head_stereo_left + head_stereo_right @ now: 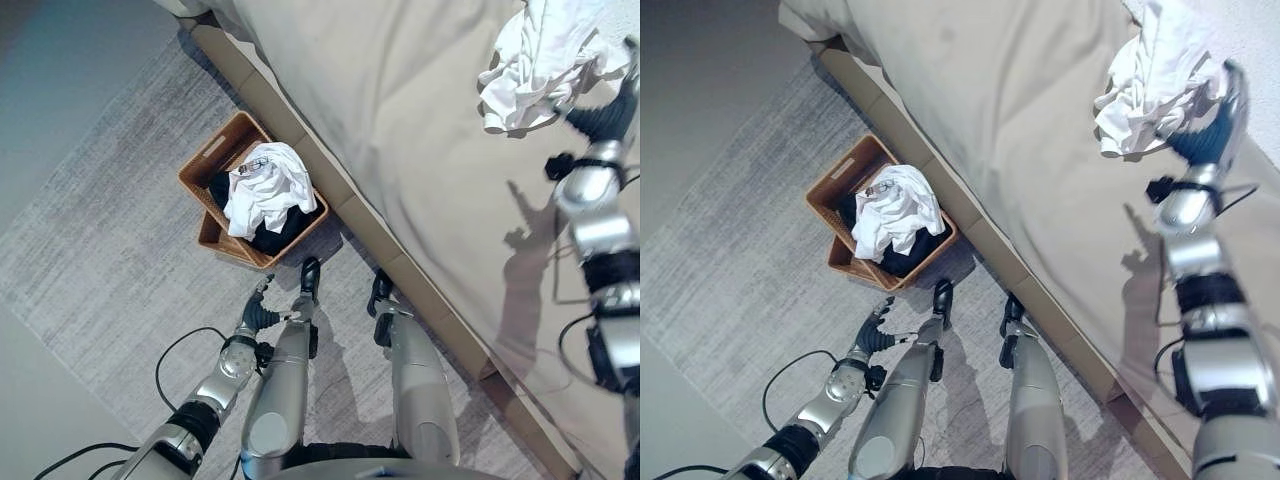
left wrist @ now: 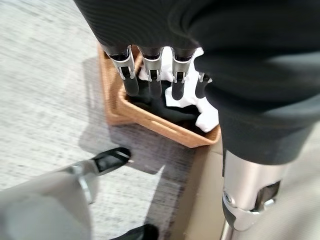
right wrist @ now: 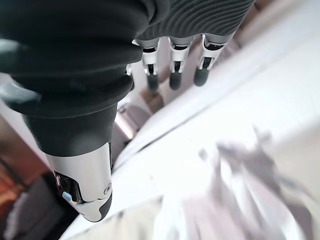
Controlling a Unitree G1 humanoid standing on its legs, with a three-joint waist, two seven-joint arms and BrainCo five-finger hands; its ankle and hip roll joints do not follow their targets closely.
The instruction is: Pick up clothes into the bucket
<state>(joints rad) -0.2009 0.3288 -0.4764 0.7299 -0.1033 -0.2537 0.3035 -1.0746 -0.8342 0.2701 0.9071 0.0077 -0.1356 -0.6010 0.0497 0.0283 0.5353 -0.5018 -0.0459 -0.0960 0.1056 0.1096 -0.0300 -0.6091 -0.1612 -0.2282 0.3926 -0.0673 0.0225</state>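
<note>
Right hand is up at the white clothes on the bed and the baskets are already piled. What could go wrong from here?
1. The right hand shows straight fingers, nothing curled round the white clothes; lifting now may leave them on the bed.
2. The baskets on the floor already carry a white garment draped over a rim; another piece could slide off onto the rug.

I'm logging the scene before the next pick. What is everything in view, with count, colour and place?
Baskets: two, brown wicker, on the rug beside the bed.
White garment: one, on top in the baskets.
Dark clothes: black, in the baskets under the white garment.
White clothes: a crumpled pile on the bed.
Bed: one, beige cover.
Rug: one, grey, on the floor.
Left hand: low, near the baskets, fingers straight.
Right hand: at the white clothes on the bed, fingers relaxed.
</note>
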